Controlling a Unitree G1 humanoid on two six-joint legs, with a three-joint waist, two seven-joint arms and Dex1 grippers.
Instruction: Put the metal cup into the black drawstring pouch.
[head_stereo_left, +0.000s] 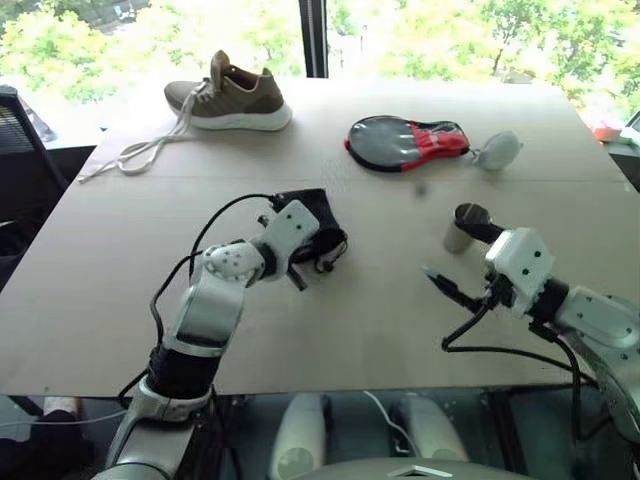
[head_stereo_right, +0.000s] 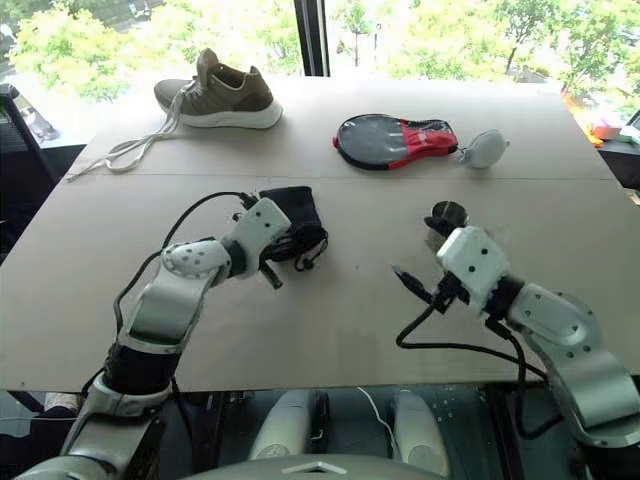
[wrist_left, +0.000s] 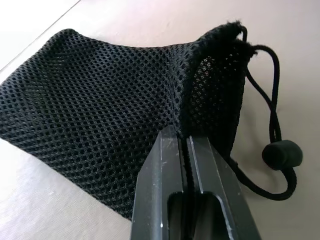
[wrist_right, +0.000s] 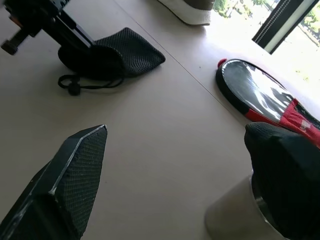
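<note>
The black drawstring pouch (head_stereo_left: 325, 215) lies on the tan table, its cord and round stopper (wrist_left: 282, 154) trailing beside its mouth. My left gripper (wrist_left: 185, 142) is shut on a fold of the pouch's mesh (wrist_left: 100, 100) close to the mouth. To the right the metal cup (head_stereo_left: 465, 228) stands upright. My right gripper (head_stereo_right: 425, 250) is open wide right at the cup. One finger (wrist_right: 280, 170) covers part of the cup (wrist_right: 232, 217), and the other (wrist_right: 75, 170) is off to its side. The pouch (wrist_right: 120, 50) lies well apart from the cup.
A tan shoe (head_stereo_left: 235, 100) with loose white laces sits at the far left of the table. A black-and-red paddle-shaped case (head_stereo_left: 405, 142) and a pale grey rounded pouch (head_stereo_left: 497, 150) lie at the far right. The table's front edge (head_stereo_left: 320, 390) runs just below both arms.
</note>
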